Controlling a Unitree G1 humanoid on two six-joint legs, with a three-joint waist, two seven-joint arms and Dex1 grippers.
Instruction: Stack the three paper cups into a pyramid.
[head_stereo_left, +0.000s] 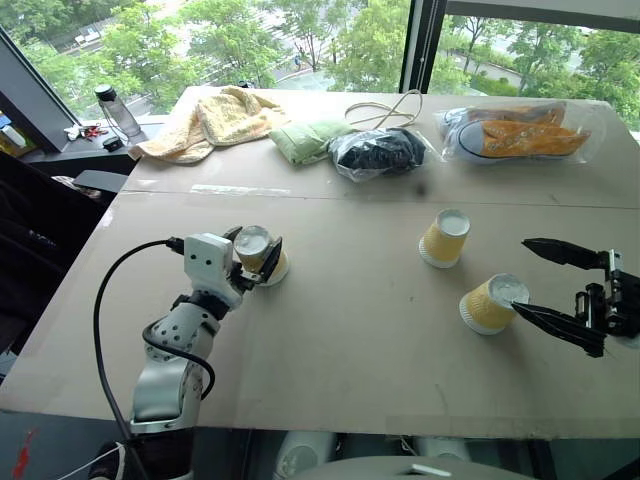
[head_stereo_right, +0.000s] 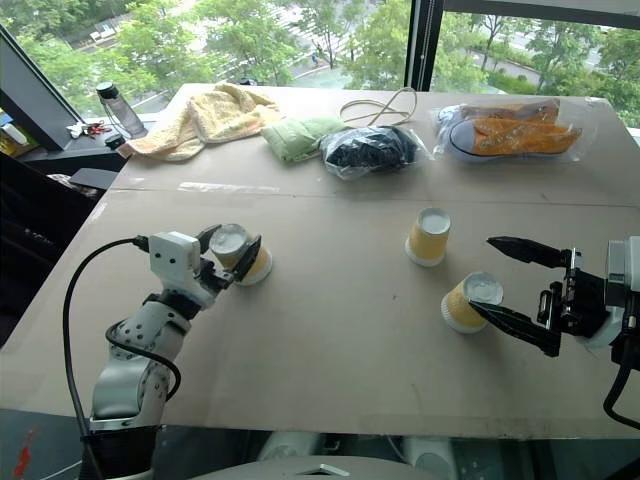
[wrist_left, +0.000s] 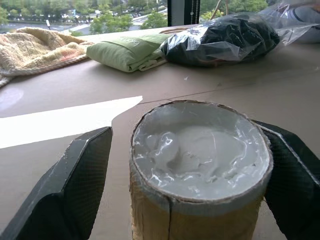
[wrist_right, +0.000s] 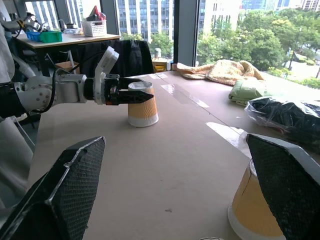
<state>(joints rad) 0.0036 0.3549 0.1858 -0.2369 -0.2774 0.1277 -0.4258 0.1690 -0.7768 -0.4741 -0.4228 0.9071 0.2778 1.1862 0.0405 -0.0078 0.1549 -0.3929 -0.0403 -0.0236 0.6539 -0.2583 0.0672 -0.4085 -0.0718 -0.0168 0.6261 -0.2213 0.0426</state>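
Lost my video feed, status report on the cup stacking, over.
Left pincer around upside-down yellow paper cup, one finger not touching. Right pincer open beside upside-down cup. Third cup free. Nothing stacked.

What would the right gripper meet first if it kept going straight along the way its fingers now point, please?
Probably the upside-down paper cup just ahead of the right gripper, roughly between its open fingertips; depth is hard to judge.

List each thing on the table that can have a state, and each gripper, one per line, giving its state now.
left cup: upside down on the table, between the left gripper's fingers
middle cup: upside down, standing free
right cup: upside down, by the right gripper
left gripper: fingers around the left cup; grip uncertain
right gripper: open, holding nothing
bottle: upright, cap on
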